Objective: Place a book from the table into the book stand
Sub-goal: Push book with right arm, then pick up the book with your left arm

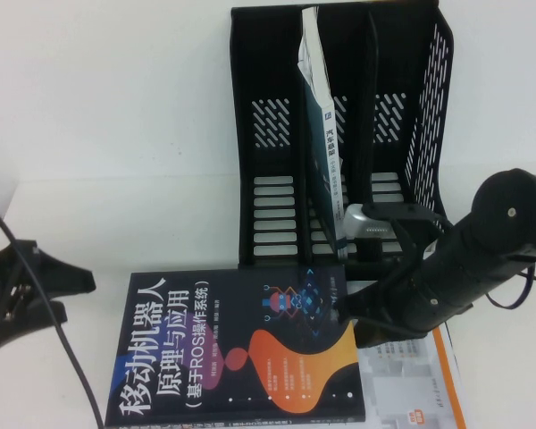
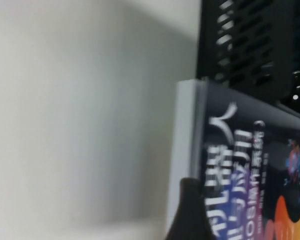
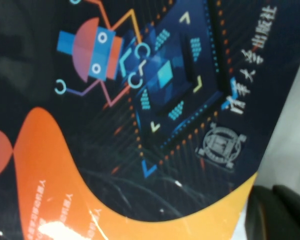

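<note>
The dark navy book (image 1: 241, 349) with a white Chinese title and orange and purple blobs lies flat on the white table (image 1: 116, 134), just in front of the black three-slot book stand (image 1: 268, 161). My right gripper (image 1: 362, 315) is at the book's right edge, low over the table; the book's cover (image 3: 140, 115) fills the right wrist view. My left gripper (image 1: 58, 299) is open and empty just left of the book, whose left edge (image 2: 230, 150) shows in the left wrist view.
A thin white-and-blue book (image 1: 326, 125) stands in the stand's middle slot. A white orange-edged book (image 1: 420, 384) lies on the table under my right arm. The stand's left and right slots hold nothing.
</note>
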{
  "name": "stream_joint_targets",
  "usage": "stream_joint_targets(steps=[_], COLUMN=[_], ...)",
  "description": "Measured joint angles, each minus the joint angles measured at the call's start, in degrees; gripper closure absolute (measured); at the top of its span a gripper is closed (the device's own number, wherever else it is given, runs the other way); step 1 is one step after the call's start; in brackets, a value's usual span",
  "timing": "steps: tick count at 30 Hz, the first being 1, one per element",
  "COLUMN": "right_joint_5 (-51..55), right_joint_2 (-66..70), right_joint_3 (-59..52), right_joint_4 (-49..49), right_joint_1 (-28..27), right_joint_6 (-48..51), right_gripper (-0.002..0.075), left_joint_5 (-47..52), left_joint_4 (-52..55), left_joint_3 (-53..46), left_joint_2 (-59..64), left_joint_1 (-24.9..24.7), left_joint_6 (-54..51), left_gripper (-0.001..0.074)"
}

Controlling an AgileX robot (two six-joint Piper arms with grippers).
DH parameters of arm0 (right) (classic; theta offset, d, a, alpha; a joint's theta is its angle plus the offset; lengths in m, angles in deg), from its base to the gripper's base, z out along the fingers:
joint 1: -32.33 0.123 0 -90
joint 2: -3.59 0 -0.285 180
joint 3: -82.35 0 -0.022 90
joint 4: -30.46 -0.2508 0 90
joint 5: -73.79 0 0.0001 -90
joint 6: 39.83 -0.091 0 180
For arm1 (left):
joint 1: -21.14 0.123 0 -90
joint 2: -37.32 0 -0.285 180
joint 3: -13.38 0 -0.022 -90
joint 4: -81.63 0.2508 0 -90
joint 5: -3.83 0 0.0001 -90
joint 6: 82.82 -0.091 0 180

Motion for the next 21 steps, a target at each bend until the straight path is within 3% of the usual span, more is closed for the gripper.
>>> stream_joint_targets(steps=[4,11,21], right_joint_5=[0.0,0.3,0.5], right_joint_2=[0.5,0.6,0.6], right_joint_3=[1.2,1.6,1.6], right_joint_4=[0.1,0.1,0.1], right_joint_1=[0.3,0.3,0.3], right_joint_6=[0.8,1.9,2.3], right_gripper=[0.0728,0.0728,0.0728], left_joint_5=[3.9,10.5,10.9], left_joint_4=[-1.9,-5.5,-8.2], left_joint_3=[0.0,0.9,1.1], left_joint_2=[6.3,14.8,20.6], left_joint_1=[2.8,3.1,3.1], left_joint_6=[-3.7,-10.8,-15.7], left_gripper=[0.0259,0.0228,0.0194])
